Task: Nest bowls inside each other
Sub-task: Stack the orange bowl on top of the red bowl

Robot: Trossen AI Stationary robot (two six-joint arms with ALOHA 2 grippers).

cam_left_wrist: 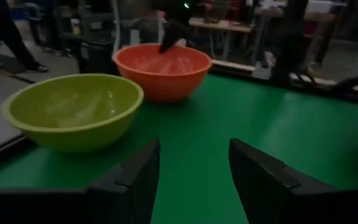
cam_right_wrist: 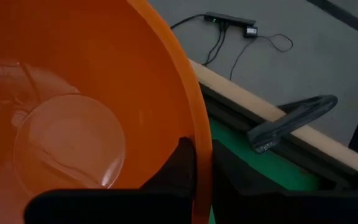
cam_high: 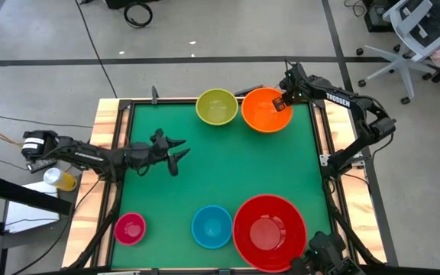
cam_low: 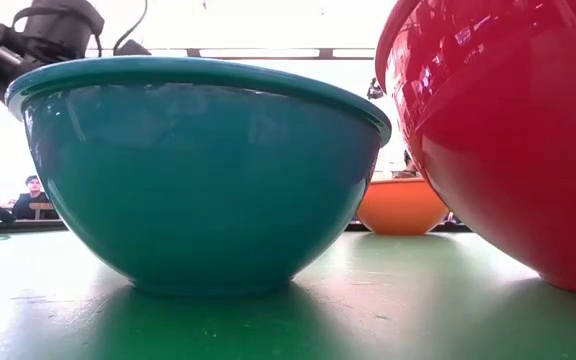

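Five bowls stand on their bases on the green table [cam_high: 228, 172]. The yellow-green bowl [cam_high: 217, 106] and the orange bowl [cam_high: 264, 111] are at the far edge. The pink bowl [cam_high: 130, 228], blue bowl [cam_high: 211, 226] and large red bowl [cam_high: 270, 232] are along the near edge. My right gripper [cam_high: 282, 102] is shut on the orange bowl. My left gripper [cam_high: 177, 150] hovers open over the table's left middle, pointing level toward the far bowls, with nothing between its fingers [cam_left_wrist: 135, 180]. My right gripper pinches the orange bowl's rim [cam_right_wrist: 202, 152] on the bowl's right side. One finger [cam_right_wrist: 180, 167] is inside the bowl and the other is outside the wall. The fingers slant down from the table's far right corner. The bowl's base rests on the table [cam_low: 401, 205].
A raised wooden frame [cam_high: 113, 122] borders the table. A black bracket [cam_right_wrist: 291, 121] sits on the far rail beside the orange bowl. Open green surface lies in the middle between the far and near bowls. A person [cam_low: 33, 192] sits far behind the table.
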